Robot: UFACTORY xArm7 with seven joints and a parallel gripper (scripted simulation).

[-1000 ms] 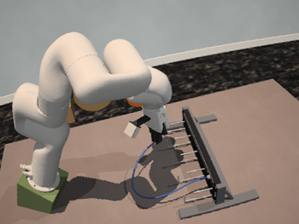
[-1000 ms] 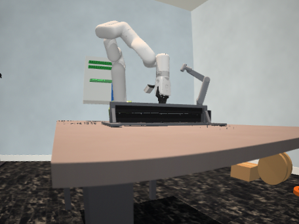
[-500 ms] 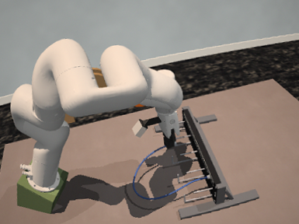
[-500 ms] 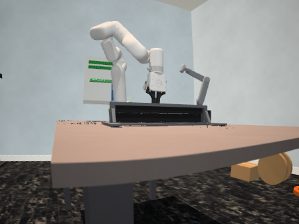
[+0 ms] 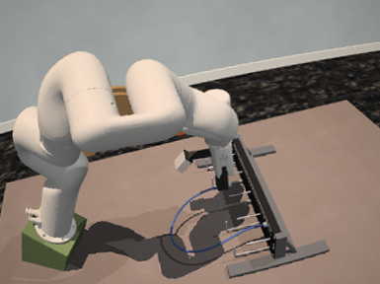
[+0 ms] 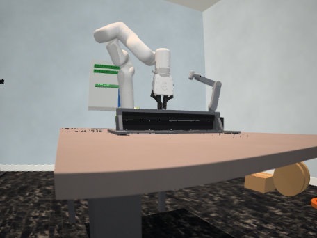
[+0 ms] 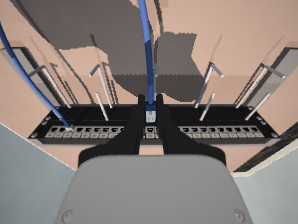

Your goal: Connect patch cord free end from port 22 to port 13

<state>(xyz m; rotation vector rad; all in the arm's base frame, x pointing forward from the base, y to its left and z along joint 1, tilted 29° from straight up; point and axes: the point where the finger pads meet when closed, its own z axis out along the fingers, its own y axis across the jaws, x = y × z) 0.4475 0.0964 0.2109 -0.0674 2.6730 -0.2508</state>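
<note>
My gripper [image 7: 150, 103] is shut on the clear plug [image 7: 150, 113] at the free end of the blue patch cord [image 7: 146, 50]. The plug hangs just before the port row of the black patch panel [image 7: 150, 131], near its middle. I cannot read the port numbers. The cord's other end sits in a port at the left of the wrist view [image 7: 66, 127]. In the top view the gripper [image 5: 222, 182] stands against the rack [image 5: 259, 196] and the cord [image 5: 175, 220] loops over the table to a port near the rack's near end. The exterior view shows the gripper [image 6: 162, 103] just behind the rack [image 6: 168, 120].
Several grey cable-management bars [image 7: 206, 80] stick out from the rack's front toward the arm. The rack's flat feet [image 5: 278, 258] lie on the table, one near the front and one near the back. A second small arm [image 6: 210, 88] and a white board [image 6: 104, 85] stand behind the table.
</note>
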